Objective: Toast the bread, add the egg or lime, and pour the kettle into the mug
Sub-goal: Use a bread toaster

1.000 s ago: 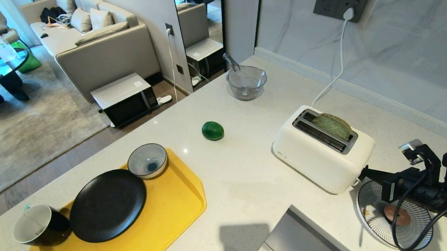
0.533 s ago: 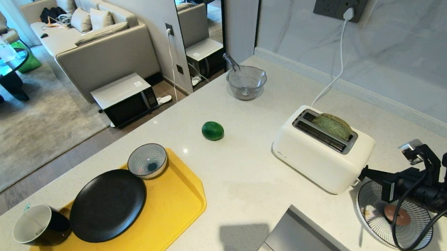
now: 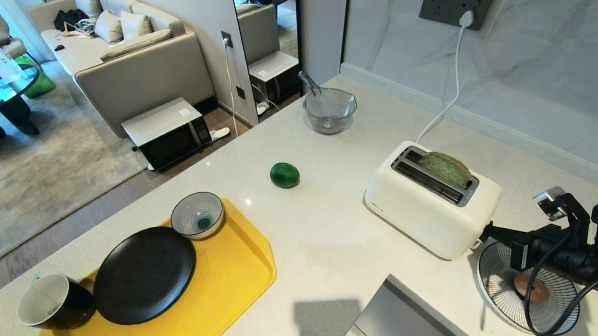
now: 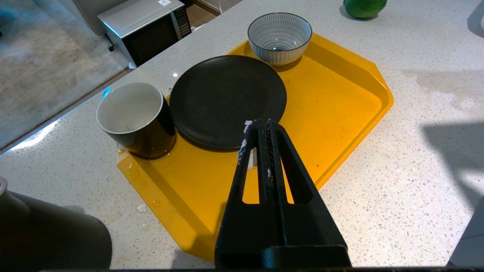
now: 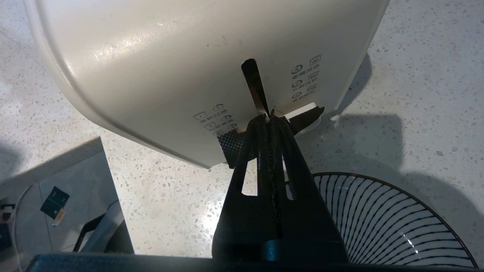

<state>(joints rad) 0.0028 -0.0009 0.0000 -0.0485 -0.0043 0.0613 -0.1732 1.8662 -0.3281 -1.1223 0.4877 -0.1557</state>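
Observation:
The pale green bread (image 3: 450, 169) stands in the far slot of the white toaster (image 3: 424, 212), its top sticking out. My right gripper (image 5: 269, 120) is shut, its tips resting on the black lever (image 5: 231, 145) at the low end of the toaster's slot (image 5: 254, 83). An egg (image 3: 533, 290) lies on a striped plate (image 3: 499, 280) under that arm. The lime (image 3: 284, 175) sits alone mid-counter. The mug (image 4: 130, 117) stands at the yellow tray's (image 4: 351, 87) corner. My left gripper (image 4: 264, 124) hangs shut above the tray. A dark grey body (image 4: 49, 234), seemingly the kettle, is cut off by the left wrist view's edge.
On the tray are a black plate (image 3: 143, 273) and a striped bowl (image 3: 197, 214). A glass bowl with a spoon (image 3: 329, 109) stands at the back. The toaster's cord (image 3: 453, 88) runs to the wall socket. The counter edge drops off to the left.

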